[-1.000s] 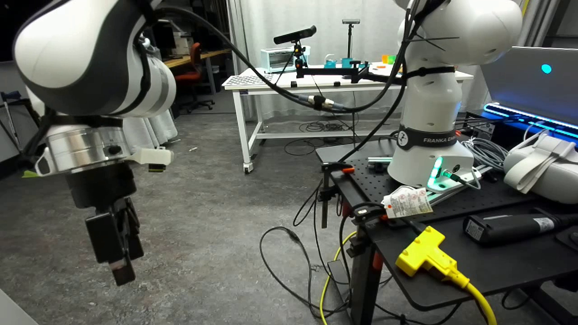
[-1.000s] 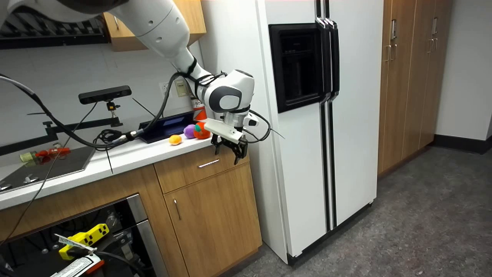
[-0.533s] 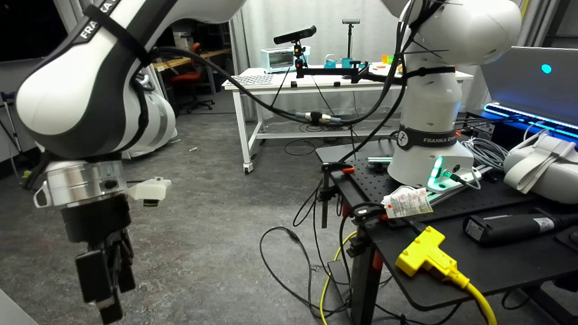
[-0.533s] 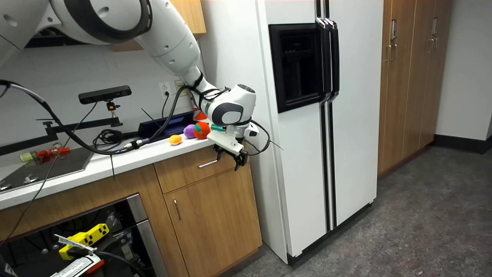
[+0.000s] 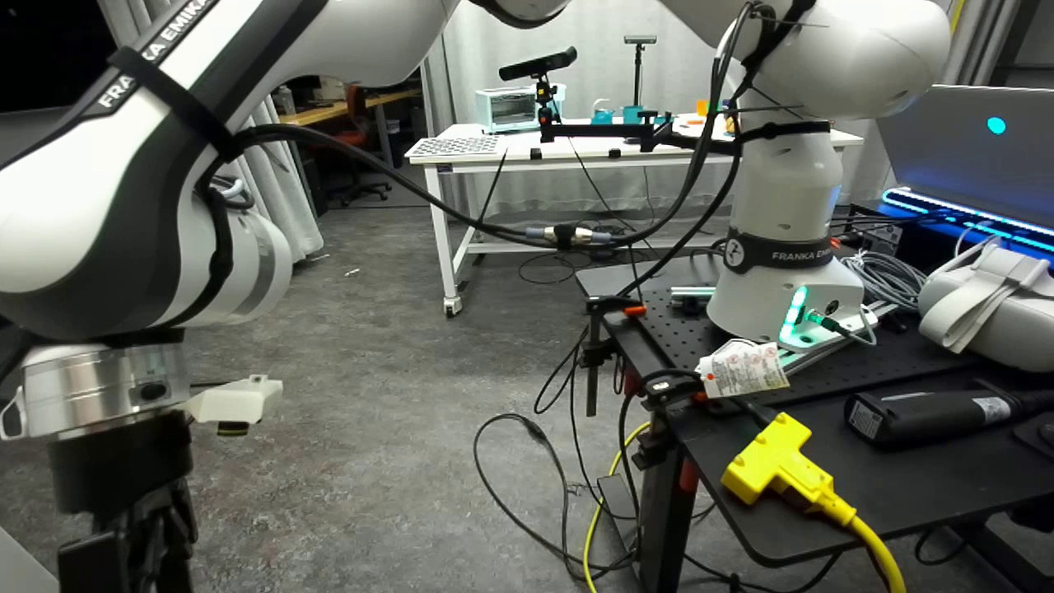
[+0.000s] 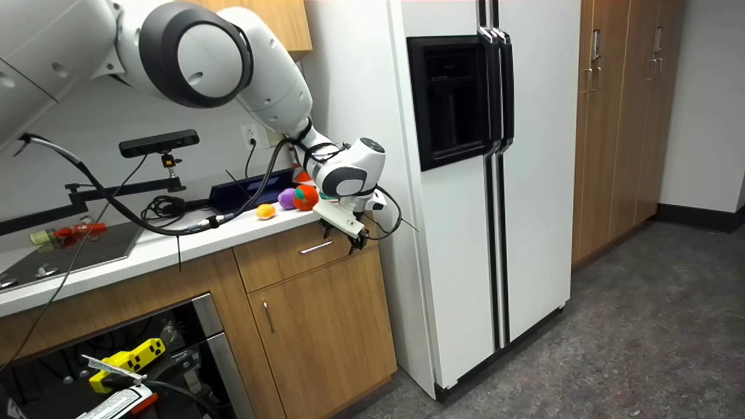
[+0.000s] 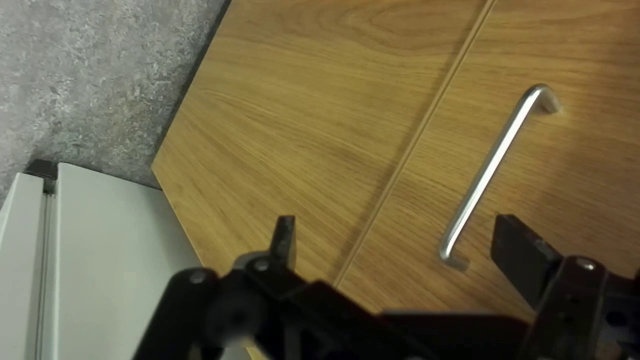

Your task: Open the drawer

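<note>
The drawer shows as a closed wooden front (image 6: pixel 273 262) below the white counter, also filling the right of the wrist view (image 7: pixel 585 170). Its inside is hidden. A silver bar handle (image 6: pixel 316 247) is fixed to the front; in the wrist view the handle (image 7: pixel 490 172) runs diagonally. My gripper (image 6: pixel 339 243) is in front of the drawer's end beside the fridge. In the wrist view the gripper (image 7: pixel 395 220) is open and empty. The handle's lower end lies between the fingers in the picture, nearer the right finger, with none seen touching it.
A wooden cabinet door (image 6: pixel 326 326) is below the drawer. A white fridge (image 6: pixel 460 244) stands close beside the gripper. The counter (image 6: pixel 192 241) holds an orange toy (image 6: pixel 265 211), a purple toy (image 6: pixel 287 198) and a red toy (image 6: pixel 305 198). A cable (image 6: pixel 116 203) hangs from the arm.
The arm has lowered and reached further out. In an exterior view the gripper has dropped and shifted left, its fingertips leaving the frame. The drawer has stayed closed.
</note>
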Robot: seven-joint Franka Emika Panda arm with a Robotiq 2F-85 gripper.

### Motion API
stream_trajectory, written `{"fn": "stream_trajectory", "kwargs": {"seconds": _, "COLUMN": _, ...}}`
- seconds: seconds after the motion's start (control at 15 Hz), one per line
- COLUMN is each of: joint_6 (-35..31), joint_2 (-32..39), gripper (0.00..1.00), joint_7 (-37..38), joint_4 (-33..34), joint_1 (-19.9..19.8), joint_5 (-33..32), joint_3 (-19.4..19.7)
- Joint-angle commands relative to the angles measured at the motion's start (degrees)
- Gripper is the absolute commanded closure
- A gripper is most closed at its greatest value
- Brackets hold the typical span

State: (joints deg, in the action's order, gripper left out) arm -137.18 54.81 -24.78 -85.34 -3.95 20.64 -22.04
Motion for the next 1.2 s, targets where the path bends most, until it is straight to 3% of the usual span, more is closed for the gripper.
{"fn": "stream_trajectory", "kwargs": {"seconds": 0.0, "joint_6": 1.1, "joint_2": 4.8, "gripper": 0.0, "joint_7": -2.2, "joint_4": 5.7, "joint_1": -0.6, "joint_5": 1.6, "joint_3": -2.3}}
{"fn": "stream_trajectory", "kwargs": {"seconds": 0.67, "joint_6": 1.4, "joint_2": 8.0, "gripper": 0.0, "joint_7": -1.7, "joint_4": 7.9, "joint_1": -0.8, "joint_5": 1.5, "joint_3": -4.5}}
{"fn": "stream_trajectory", "kwargs": {"seconds": 1.13, "joint_6": 1.2, "joint_2": 7.7, "gripper": 0.0, "joint_7": -0.8, "joint_4": 6.1, "joint_1": -0.7, "joint_5": 0.6, "joint_3": -3.2}}
